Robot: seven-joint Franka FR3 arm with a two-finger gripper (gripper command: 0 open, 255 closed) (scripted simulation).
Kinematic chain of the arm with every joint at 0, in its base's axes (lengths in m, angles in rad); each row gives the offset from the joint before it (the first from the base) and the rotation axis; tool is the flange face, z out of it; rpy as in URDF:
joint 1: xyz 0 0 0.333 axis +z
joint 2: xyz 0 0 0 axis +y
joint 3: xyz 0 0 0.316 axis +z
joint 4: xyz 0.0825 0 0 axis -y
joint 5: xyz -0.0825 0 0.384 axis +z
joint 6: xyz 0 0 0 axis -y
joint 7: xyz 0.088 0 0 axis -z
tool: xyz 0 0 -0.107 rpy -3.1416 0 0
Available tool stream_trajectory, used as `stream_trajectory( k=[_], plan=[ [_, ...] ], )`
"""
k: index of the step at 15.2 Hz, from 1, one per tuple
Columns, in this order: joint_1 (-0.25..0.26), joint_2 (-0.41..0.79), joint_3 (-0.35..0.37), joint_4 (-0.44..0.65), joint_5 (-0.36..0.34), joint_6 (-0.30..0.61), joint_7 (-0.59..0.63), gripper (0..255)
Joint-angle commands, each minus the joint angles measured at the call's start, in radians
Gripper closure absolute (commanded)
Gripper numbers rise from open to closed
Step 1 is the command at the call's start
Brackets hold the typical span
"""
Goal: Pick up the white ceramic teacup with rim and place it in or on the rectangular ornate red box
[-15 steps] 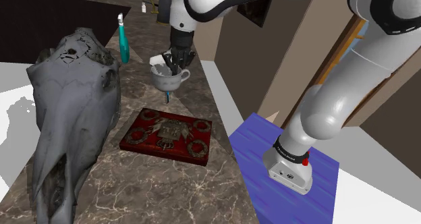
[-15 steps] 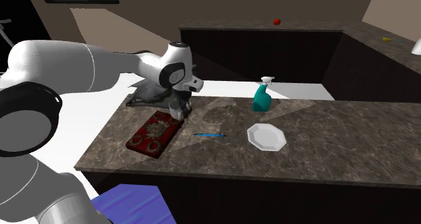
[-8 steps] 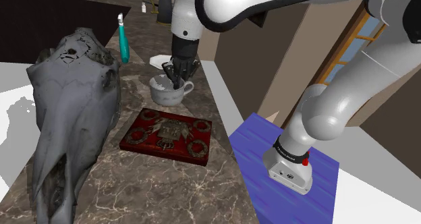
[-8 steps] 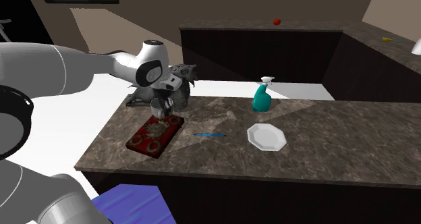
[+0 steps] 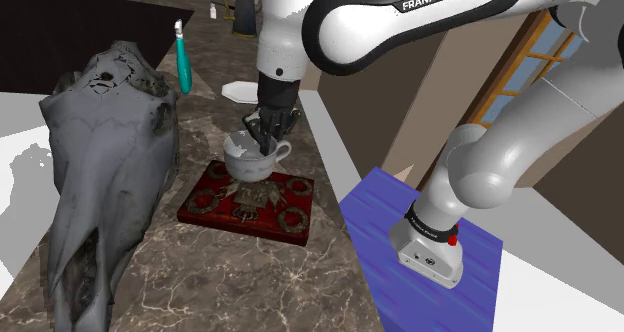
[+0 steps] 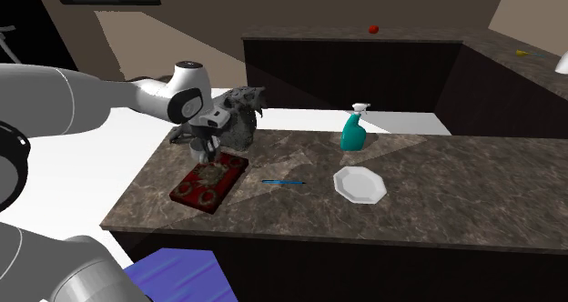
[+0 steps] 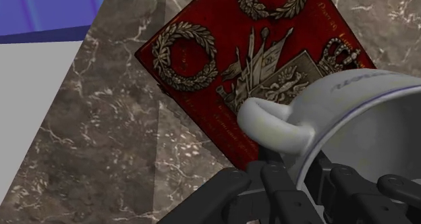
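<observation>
The white teacup (image 5: 248, 160) with a rim line and a side handle hangs just over the far half of the ornate red box (image 5: 290, 218), which lies flat on the marble counter. My gripper (image 5: 263, 128) comes down from above and is shut on the cup's rim. In the wrist view the fingers (image 7: 270, 189) clasp the cup wall (image 7: 351, 115) beside its handle, with the red box (image 7: 195, 61) and its gold wreaths below. In the second exterior view the cup (image 6: 202, 148) is above the box (image 6: 207, 184). Whether the cup's foot touches the lid, I cannot tell.
A big grey skull-like sculpture (image 5: 100, 160) takes up the counter on the shoulder view's left. Beyond the box are a white plate (image 5: 238, 90), a teal spray bottle (image 5: 183, 55) and a thin blue pen (image 6: 283, 181). The counter edge (image 5: 335, 240) drops to the blue stand (image 5: 380, 230).
The arm has carried the held teacup nearer and lower, from the counter beyond the box to over the box's far half. The grip stayed shut.
</observation>
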Motion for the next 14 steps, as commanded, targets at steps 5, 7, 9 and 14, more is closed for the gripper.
stream_trajectory(
  k=[5,7,9,14],
  plan=[
    [0.0,0.035,0.01,-0.051,-0.001,0.086,0.001,255],
    [0.0,0.048,0.013,-0.067,-0.002,0.115,0.001,255],
    [0.0,0.063,0.016,-0.082,-0.004,0.145,0.002,255],
    [0.0,0.075,0.019,-0.094,-0.005,0.169,0.003,255]
  ],
)
